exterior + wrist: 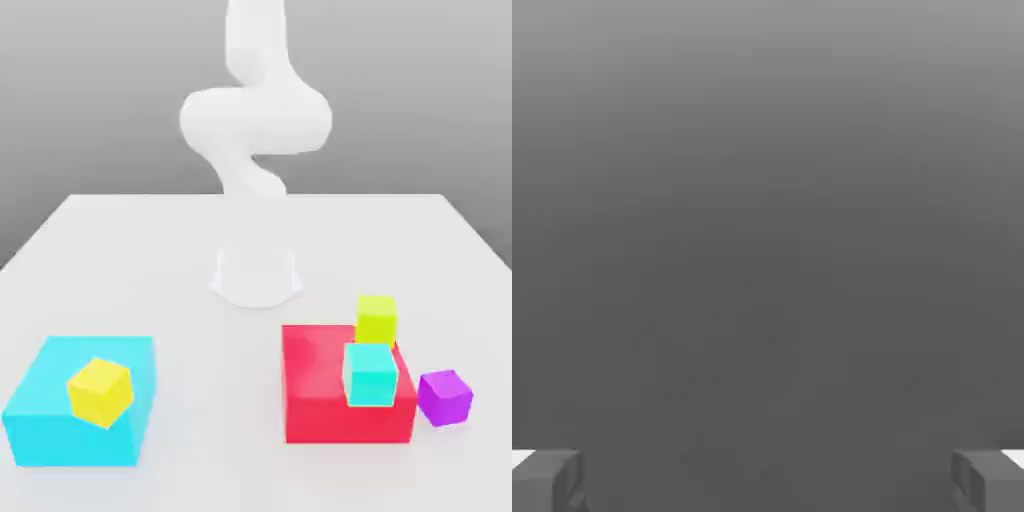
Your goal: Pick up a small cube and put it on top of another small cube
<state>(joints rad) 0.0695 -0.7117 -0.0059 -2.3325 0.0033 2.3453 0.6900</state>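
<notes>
Fingers [547, 480] of my gripper [768, 480] stand wide apart with nothing between them, facing blank grey. On the white table [150, 270], at the exterior view's left a yellow cube [100, 390] lies tilted on a cyan block [60, 430]; at its right a teal cube [369, 374] sits on a red block [320, 400], a lime cube [376, 319] just behind it and a purple cube [445, 397] beside the block. My worry is that the tilted yellow cube could twist in a square grasp, and the right-hand cubes crowd closely enough for one finger to knock a neighbour.

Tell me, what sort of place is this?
Probably a simulated robot test bench: a plain white table, a white arm mounted on it, and bright toy blocks like the big red block and small purple cube.
</notes>
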